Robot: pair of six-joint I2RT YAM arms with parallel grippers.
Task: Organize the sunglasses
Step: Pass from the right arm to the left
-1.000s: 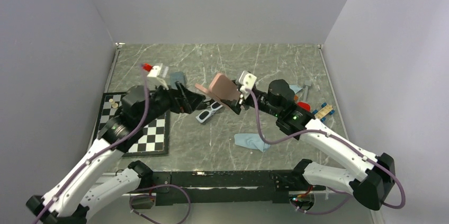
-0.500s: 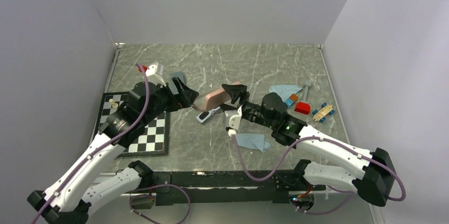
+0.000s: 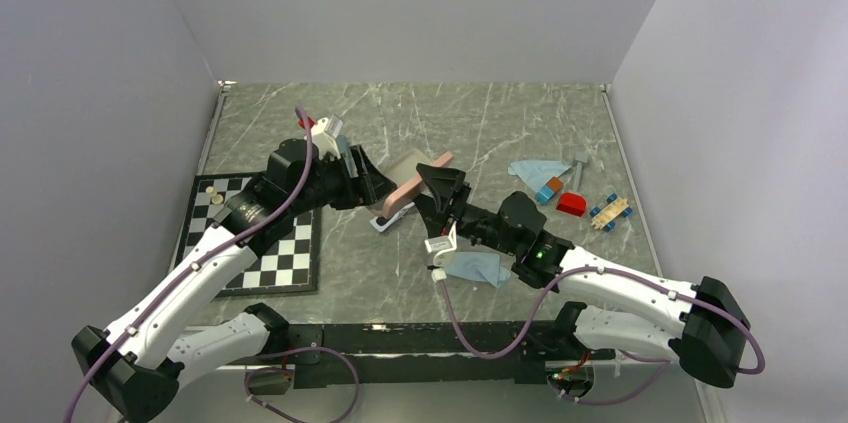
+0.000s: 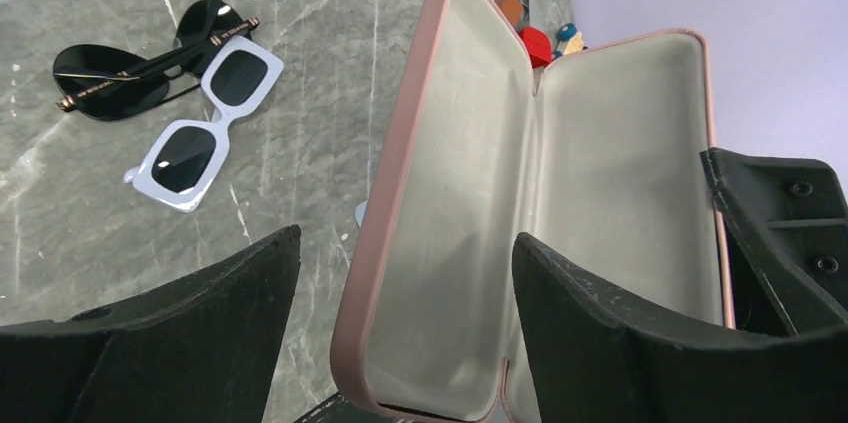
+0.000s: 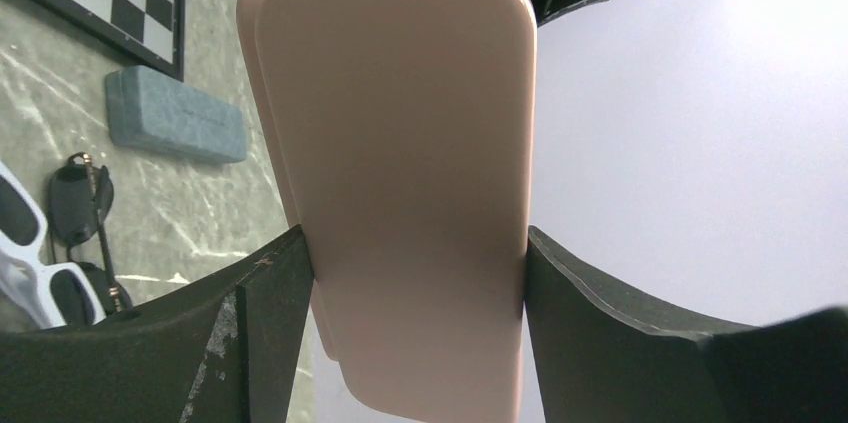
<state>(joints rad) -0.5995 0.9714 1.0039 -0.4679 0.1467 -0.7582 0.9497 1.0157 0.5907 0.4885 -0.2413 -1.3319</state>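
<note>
The open pink case [image 3: 408,186] hangs over the table's middle, its pale lining [image 4: 600,173] facing my left wrist camera. My right gripper [image 3: 440,185] is shut on one half of it; both fingers press the shell's sides [image 5: 412,243]. My left gripper [image 3: 372,183] stands open, its jaws straddling the other half [image 4: 405,243] with a gap at the left finger [image 4: 230,313]. The sunglasses lie on the marble below: the white pair [image 4: 205,123] beside the black pair [image 4: 140,68], which overlaps it. From above only the white frame [image 3: 383,221] peeks out under the case.
A slate-blue case [image 5: 175,128] lies by the checkerboard [image 3: 290,253] at the left. One light blue cloth [image 3: 475,266] is under the right arm, another [image 3: 530,171] at the back right near a red block [image 3: 572,203] and small blue pieces [image 3: 610,213].
The right wrist has rolled over and brought the pink case edge-on. The left gripper has moved right up to the case, and its jaws have narrowed a little.
</note>
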